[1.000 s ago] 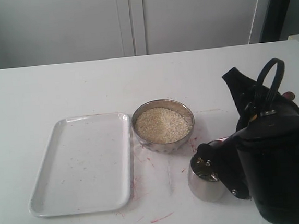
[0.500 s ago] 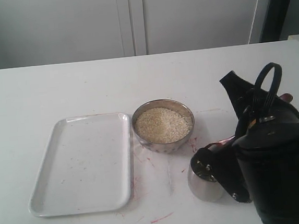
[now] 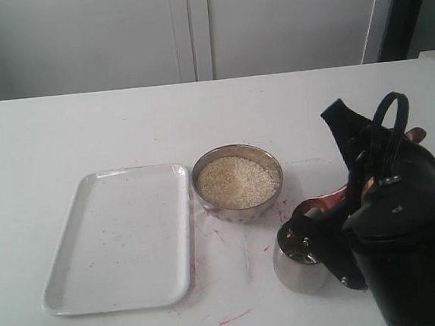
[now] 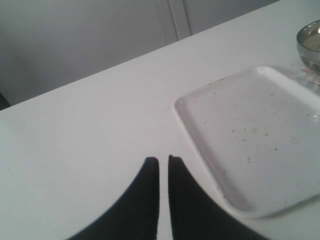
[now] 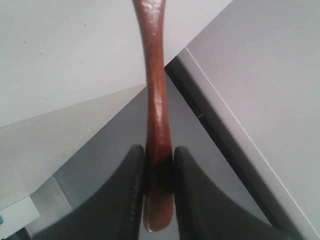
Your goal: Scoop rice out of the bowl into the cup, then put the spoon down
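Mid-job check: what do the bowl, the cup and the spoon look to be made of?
The bowl looks like polished metal, likely steel: its silver wall is shiny and reflective. The cup seems to be the same bright silver metal, with mirror-like reflections on its rounded side. The spoon appears to be wood, reddish-brown with a glossy, perhaps lacquered finish, judging by the highlights along its handle.
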